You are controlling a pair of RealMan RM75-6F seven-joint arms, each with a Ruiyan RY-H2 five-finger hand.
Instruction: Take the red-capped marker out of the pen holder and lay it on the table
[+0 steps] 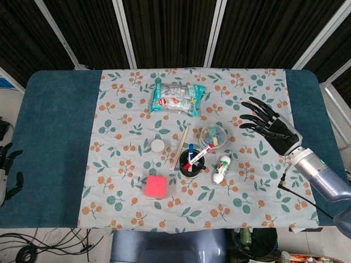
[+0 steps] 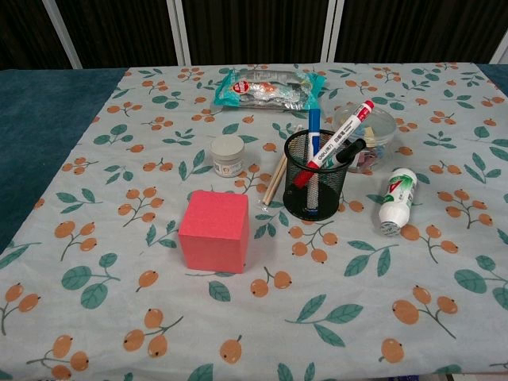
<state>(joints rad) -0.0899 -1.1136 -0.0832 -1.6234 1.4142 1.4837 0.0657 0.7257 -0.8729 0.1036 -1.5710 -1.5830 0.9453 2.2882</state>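
Note:
A black mesh pen holder (image 1: pixel 190 166) (image 2: pixel 315 185) stands near the middle of the floral cloth. A red-capped marker (image 1: pixel 198 155) (image 2: pixel 343 141) leans out of it toward the right, beside a blue marker (image 2: pixel 314 132) that stands upright in the holder. My right hand (image 1: pixel 270 126) hovers to the right of the holder, fingers spread and empty, a clear gap away from it. My left hand (image 1: pixel 6 170) hangs at the far left edge, off the table, holding nothing. Neither hand shows in the chest view.
A white bottle (image 1: pixel 221 167) (image 2: pixel 397 199) lies right of the holder; a clear round container (image 1: pixel 214 135) (image 2: pixel 370 127) sits behind it. Wooden sticks (image 1: pixel 180 146), a small white jar (image 2: pixel 228 154), a pink cube (image 2: pixel 214 230) and a snack bag (image 1: pixel 176 98) lie around.

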